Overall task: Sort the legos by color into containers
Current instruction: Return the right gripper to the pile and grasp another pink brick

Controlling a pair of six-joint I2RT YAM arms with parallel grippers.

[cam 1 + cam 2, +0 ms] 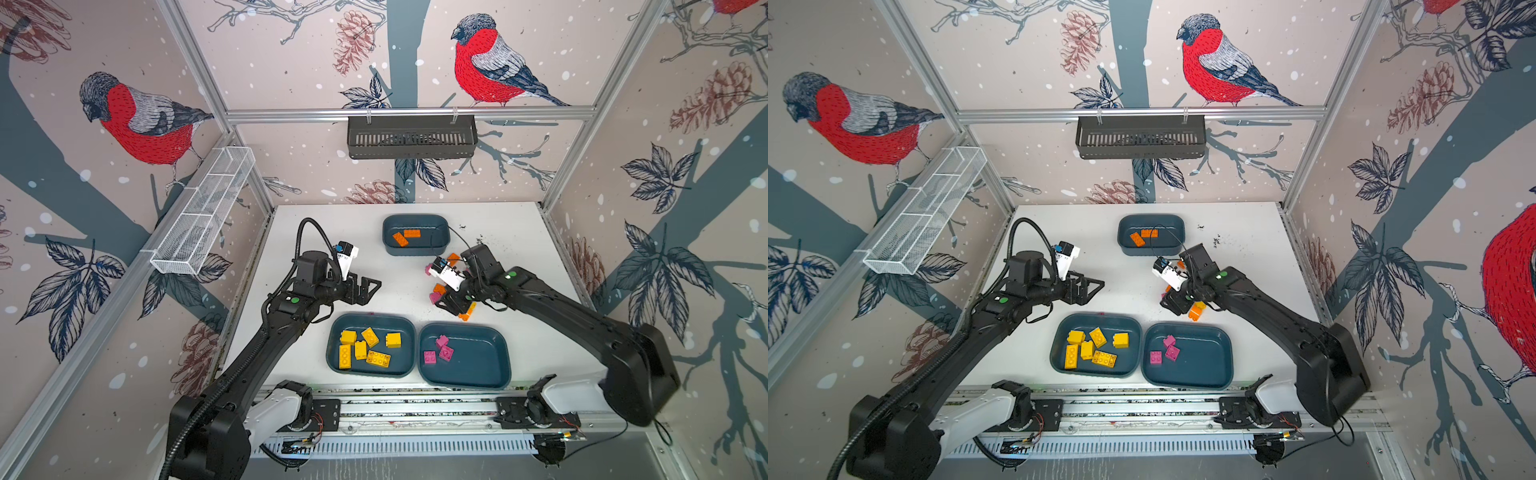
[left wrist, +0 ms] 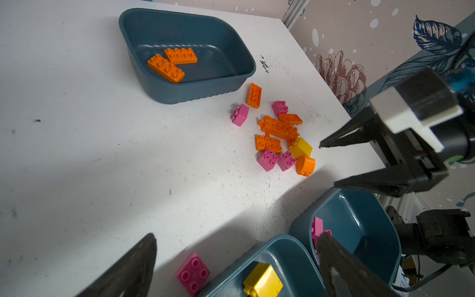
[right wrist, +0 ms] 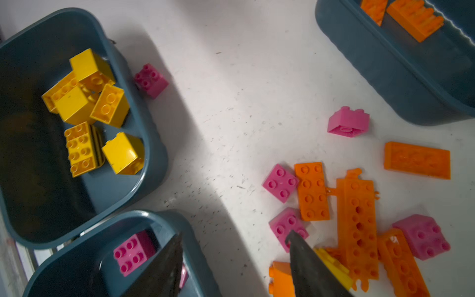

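As is seen in both top views, a white table (image 1: 399, 286) is occupied by three dark blue tubs. Two wide, shallow ones are set just beside each other at the near edge. Six yellow bricks (image 1: 370, 336) are held in the left-hand tub (image 1: 399, 363), and three pink bricks (image 1: 445, 353) in the right-hand tub (image 1: 478, 361). A smaller tub (image 1: 434, 241), deeper than the others, is placed toward the back, and two orange bricks (image 1: 411, 233) are laid in it.

The left gripper (image 1: 371, 291) is held above bare table, spread wide, with nothing in it. The right gripper (image 2: 327, 165) is held over a loose pile (image 2: 279, 128), its jaws parted and nothing caught between them. One fingertip (image 3: 300, 246) is seen over a pink brick (image 3: 282, 223).

The pile, between the smaller tub and the right-hand tub, is made up of orange and pink bricks, with one yellow brick (image 2: 300, 147) among them. A single pink brick (image 2: 192, 272) is found on the table just beside the left-hand tub.
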